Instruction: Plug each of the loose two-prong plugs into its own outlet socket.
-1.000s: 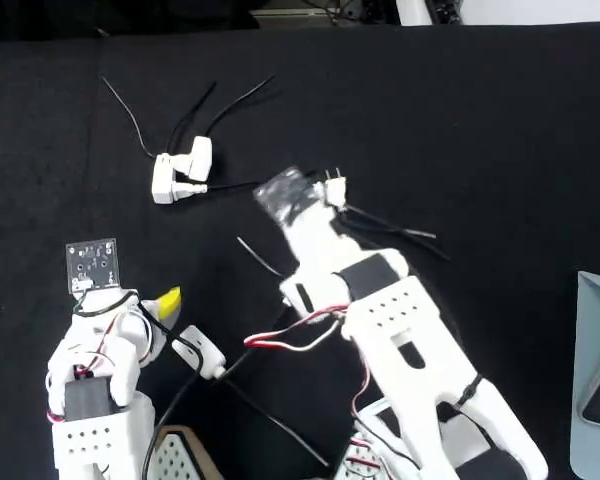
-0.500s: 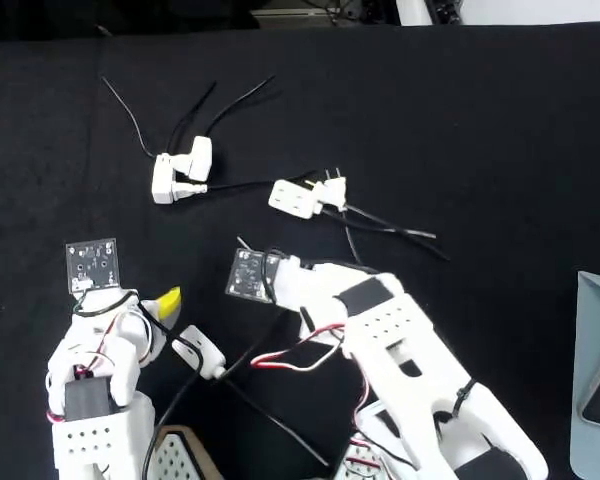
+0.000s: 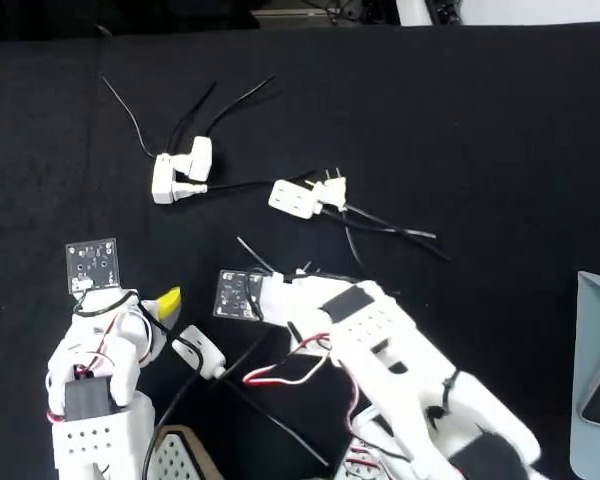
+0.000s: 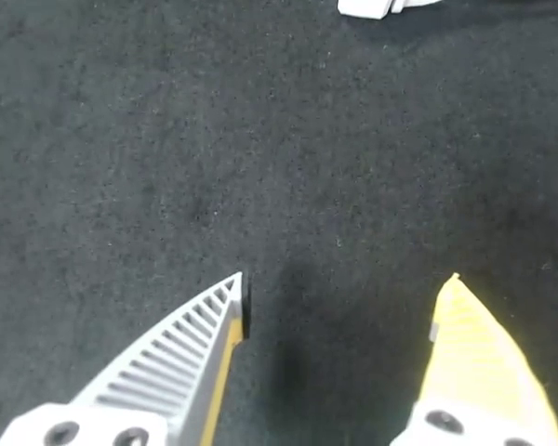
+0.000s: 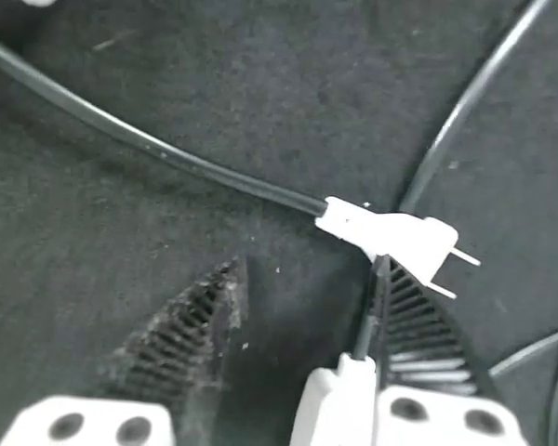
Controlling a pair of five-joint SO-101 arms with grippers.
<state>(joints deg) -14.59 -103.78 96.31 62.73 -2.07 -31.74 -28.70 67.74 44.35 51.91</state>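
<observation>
Right arm pulled back from the socket [image 3: 292, 198] at centre frame to lower centre, right gripper [image 5: 307, 269] jaws wide and empty over a loose plug [image 5: 391, 237] beside one finger; left gripper [image 4: 344, 288] lower left, likewise wide, so plugging is still ahead.

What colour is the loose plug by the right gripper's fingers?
The plug is white, its cord dark; the right wrist view shows it best.

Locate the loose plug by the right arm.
Right wrist view: the two-prong plug lies on black cloth, at one fingertip of the right end effector.
</observation>
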